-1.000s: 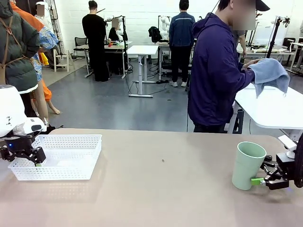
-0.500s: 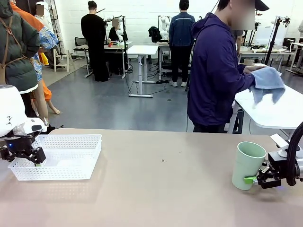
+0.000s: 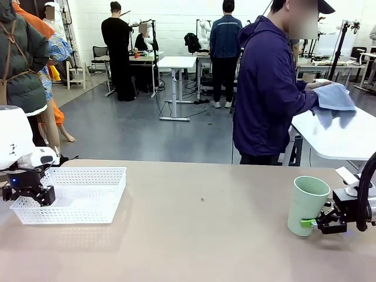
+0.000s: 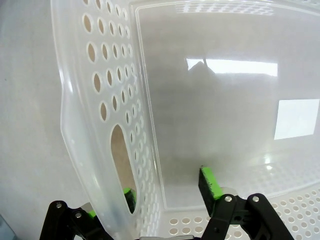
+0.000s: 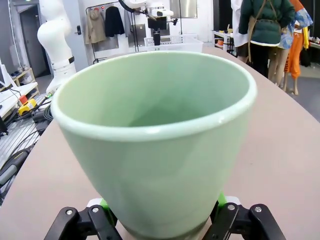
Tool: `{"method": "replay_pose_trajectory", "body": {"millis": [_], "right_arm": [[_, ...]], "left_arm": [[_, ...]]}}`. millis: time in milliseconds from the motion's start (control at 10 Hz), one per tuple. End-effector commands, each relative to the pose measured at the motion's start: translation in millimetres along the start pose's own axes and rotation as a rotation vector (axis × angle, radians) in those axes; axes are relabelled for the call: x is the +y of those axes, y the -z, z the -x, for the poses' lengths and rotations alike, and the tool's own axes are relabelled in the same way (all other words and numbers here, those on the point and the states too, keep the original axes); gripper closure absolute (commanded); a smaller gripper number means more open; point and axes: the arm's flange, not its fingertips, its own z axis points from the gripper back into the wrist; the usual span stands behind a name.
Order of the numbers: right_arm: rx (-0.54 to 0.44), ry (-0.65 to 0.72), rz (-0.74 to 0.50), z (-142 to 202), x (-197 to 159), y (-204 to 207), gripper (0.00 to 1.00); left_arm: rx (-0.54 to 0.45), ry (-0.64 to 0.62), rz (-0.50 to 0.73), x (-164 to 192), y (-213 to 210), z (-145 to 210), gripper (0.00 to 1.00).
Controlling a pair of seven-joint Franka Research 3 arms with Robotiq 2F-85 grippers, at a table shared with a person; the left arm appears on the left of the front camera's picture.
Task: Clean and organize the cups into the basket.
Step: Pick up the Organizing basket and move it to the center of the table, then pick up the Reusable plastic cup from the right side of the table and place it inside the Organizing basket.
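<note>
**A:** Where is the mint cup [image 3: 306, 205]?

**B:** It stands upright on the table [image 3: 194, 247], lodged between the right fingers [image 3: 315, 224]. They have it low on its body. A green pad lies against each side just above the base, and the open mouth rises well above the fingertips.

**A:** So those fingers are grasping it?

**B:** Yes, they are drawn in around the cup's lower part, and its base is down on the table.

**A:** And the left fingers [image 3: 29, 192]?

**B:** They are open astride one end wall of the basket [image 3: 82, 212]. One finger is outside the perforated wall and the other is inside, with their tips pointing down toward the basket's floor. From the inner finger the rest of the basket stretches away, flat on the table.

**A:** How far is the cup from the basket?

**B:** Well apart. Each is at its own pair of fingers, with bare table between them.

**A:** Is anyone near?

**B:** Beyond the right fingers, past the table's far edge, a person [image 3: 267, 88] in a dark blue jacket stands turned aside. The person's hands are on a blue cloth [image 3: 335, 97] lying on another white table.
</note>
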Motion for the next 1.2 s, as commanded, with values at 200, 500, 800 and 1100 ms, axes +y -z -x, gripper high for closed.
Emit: {"method": "replay_pose_trajectory", "body": {"millis": [200, 500, 800, 1100], "right_arm": [[0.005, -0.002, 0.01, 6.3, 0.1, 0.9, 0.78], [0.01, 0.012, 0.016, 7.2, -0.3, -0.6, 0.77], [0.013, 0.02, 0.018, 8.0, -0.6, -1.1, 1.0], [0.017, 0.026, 0.018, 8.5, -0.4, -1.1, 1.0]], "left_arm": [[0.047, 0.024, 0.003, 0.1, 18.0, 3.3, 1.0], [0.037, 0.022, 0.0, -0.2, 18.5, 4.3, 1.0], [0.017, 0.023, 0.022, 0.1, 18.1, 6.6, 0.86], [0.023, 0.036, 0.017, -0.3, 18.4, 7.2, 0.58]]}}
